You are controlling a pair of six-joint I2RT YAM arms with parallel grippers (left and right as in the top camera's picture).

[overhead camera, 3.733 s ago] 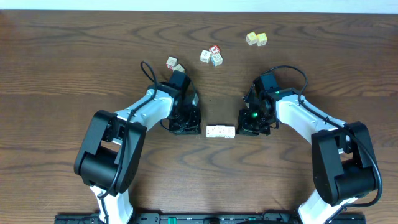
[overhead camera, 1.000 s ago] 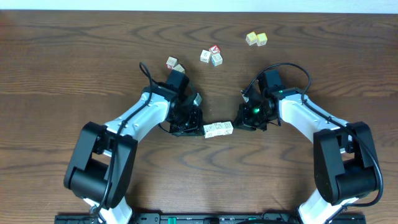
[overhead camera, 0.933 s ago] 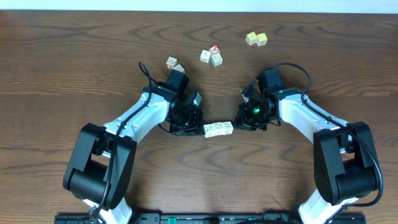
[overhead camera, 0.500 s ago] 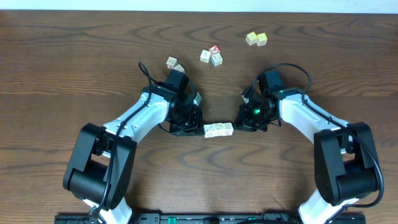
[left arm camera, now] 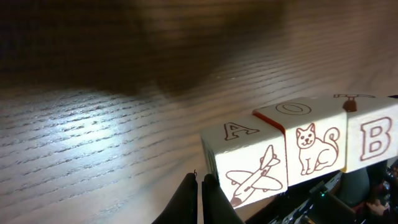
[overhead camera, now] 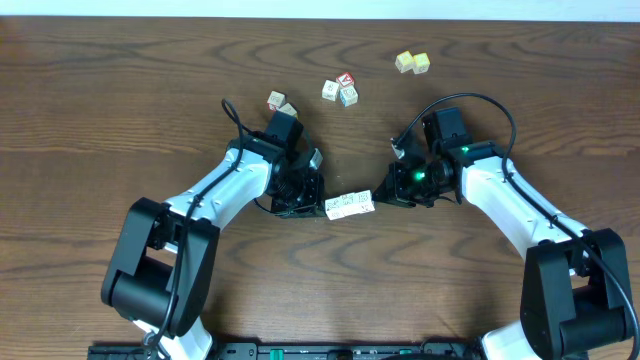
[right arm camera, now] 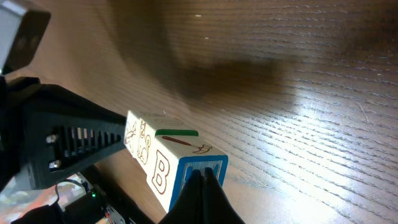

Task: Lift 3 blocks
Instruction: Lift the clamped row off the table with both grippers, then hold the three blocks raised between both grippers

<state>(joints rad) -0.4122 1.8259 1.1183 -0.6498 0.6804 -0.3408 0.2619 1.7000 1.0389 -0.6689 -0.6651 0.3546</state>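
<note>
Hanging between closed jaws: 3 blocks [overhead camera: 350,205]

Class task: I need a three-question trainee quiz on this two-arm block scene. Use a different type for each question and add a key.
1. True or false: the left gripper and the right gripper, both shut, press on opposite ends of the row of three blocks.
2. Multiple choice: in the left wrist view, which animal is drawn on the middle block? A) dog B) cat C) fish
3. Fill in: the letter on the end block touching the right gripper is ___.

Key: 1 true; 2 B; 3 B.
</note>
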